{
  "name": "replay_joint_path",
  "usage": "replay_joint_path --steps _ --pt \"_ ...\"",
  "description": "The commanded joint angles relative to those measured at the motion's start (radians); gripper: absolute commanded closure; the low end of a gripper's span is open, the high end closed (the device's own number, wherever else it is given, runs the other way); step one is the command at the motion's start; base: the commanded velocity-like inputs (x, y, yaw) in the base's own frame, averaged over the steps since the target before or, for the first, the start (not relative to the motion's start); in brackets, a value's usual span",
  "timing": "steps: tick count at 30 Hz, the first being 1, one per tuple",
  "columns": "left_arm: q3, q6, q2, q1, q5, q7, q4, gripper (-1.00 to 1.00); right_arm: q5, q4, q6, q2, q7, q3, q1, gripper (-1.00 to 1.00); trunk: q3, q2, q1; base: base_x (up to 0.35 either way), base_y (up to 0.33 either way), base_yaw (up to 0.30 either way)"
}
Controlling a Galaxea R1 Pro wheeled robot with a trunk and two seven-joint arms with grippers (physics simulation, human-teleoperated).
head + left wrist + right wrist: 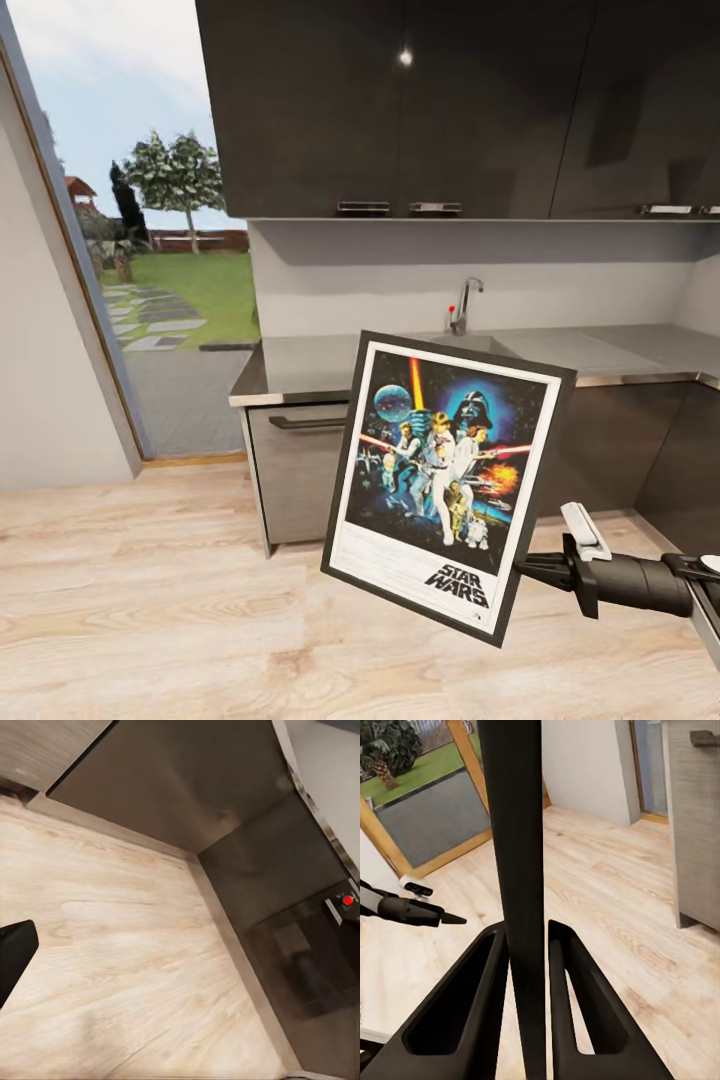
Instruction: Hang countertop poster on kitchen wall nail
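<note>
Floor: pale wood planks (150, 600) under the robot.
Right gripper (526, 945): clamped on the poster's (440, 480) lower right edge.
Poster: held tilted in the air, hiding part of the cabinets.
Left gripper (454, 919): state cannot be told.
Beyond: countertop (320, 365), tap (462, 305), upper cabinets (450, 100), open doorway (150, 250).

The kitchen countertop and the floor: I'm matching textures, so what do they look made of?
The long grey kitchen countertop looks like matte brushed metal: even grey with a soft sheen and a brighter front edge. The pale plank floor looks like light wood or laminate, showing grain and board seams.
</note>
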Motion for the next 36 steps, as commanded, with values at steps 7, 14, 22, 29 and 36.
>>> replay_joint_path --steps 7,14,22,29,36 --pt "0.007 -0.005 -0.001 0.004 -0.006 0.007 0.001 -1.00 -0.002 0.000 0.014 0.000 0.006 -0.001 -0.001 1.00 0.010 0.049 -0.027 0.000 0.000 0.000" --pt "0.007 -0.005 -0.018 0.004 -0.005 0.074 0.001 -1.00 -0.002 0.000 0.014 0.000 0.006 -0.001 -0.001 1.00 0.020 0.098 -0.054 0.000 0.000 0.000" --pt "0.007 -0.005 -0.021 0.004 -0.005 0.080 0.001 -1.00 -0.001 0.000 0.013 0.001 0.005 -0.001 -0.001 1.00 0.035 0.154 -0.085 0.000 0.000 0.000" --pt "0.007 -0.005 -0.025 0.004 -0.005 0.088 0.001 -1.00 -0.001 0.000 0.012 0.001 0.004 0.001 -0.001 1.00 0.056 0.203 -0.111 0.000 0.000 0.000" --pt "0.007 -0.005 -0.041 0.004 -0.005 0.155 0.001 -1.00 0.000 0.000 0.012 0.001 0.004 0.001 -0.001 1.00 0.077 0.252 -0.138 0.000 0.000 0.000"
